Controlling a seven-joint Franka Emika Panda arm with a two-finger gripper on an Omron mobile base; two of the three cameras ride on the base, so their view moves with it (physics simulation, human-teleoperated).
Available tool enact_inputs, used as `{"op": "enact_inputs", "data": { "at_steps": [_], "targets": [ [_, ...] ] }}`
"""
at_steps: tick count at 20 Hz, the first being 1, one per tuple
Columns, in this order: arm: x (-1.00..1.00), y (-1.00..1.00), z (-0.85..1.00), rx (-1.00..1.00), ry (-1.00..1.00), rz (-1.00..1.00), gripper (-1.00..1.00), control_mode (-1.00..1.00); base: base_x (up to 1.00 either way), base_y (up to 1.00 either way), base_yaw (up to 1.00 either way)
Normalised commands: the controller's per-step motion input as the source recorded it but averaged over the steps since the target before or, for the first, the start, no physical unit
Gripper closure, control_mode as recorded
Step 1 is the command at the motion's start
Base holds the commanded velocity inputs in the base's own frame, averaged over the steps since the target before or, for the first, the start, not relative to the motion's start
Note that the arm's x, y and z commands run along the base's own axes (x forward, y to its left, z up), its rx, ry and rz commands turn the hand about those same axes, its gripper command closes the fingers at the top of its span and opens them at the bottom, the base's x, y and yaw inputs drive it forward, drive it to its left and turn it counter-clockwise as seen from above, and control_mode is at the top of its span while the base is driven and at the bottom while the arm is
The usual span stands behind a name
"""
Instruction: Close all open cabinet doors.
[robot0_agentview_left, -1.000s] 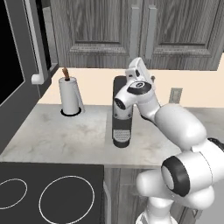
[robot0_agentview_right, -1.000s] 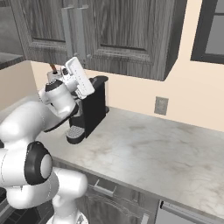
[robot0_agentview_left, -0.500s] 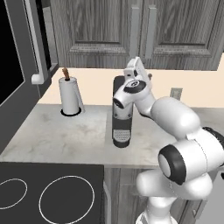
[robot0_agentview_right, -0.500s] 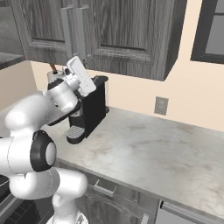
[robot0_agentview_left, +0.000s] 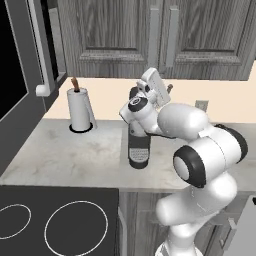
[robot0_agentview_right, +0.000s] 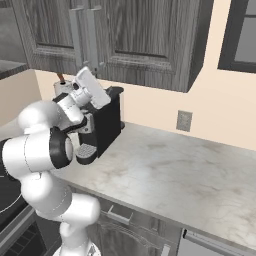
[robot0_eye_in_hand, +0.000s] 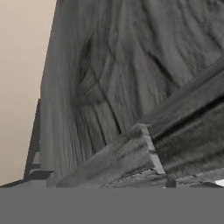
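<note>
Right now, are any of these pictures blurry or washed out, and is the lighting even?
Left base view: sharp, evenly lit, soft shadow under the paper towel roll. Right base view: sharp, even, no glare on the counter. Hand view: soft and coarse, too close to the cabinet door.

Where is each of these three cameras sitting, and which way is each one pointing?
Left base view: rides behind the arm to its left, looking forward and down at the counter, paper towel roll, coffee machine and cabinet doors; the white arm rises from the lower right.
Right base view: behind to its right, same counter and coffee machine; the arm rises from the lower left.
Hand view: on the hand, close up against a grey wood-grain cabinet door.
Both base views share the coffee machine, the counter and the cabinet doors.
</note>
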Motion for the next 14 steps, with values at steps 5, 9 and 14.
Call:
{"op": "enact_inputs", "data": {
  "at_steps": [5,9,14],
  "targets": [
    [0.51,0.01,0.0,0.01,0.09,0.0,-1.0,-1.0,0.0,0.0,0.0],
    [0.01,0.0,0.0,0.0,0.01,-0.02,-1.0,-1.0,0.0,0.0,0.0],
    [-0.01,0.0,0.0,0.0,0.0,-0.03,-1.0,-1.0,0.0,0.0,0.0]
  ]
}}
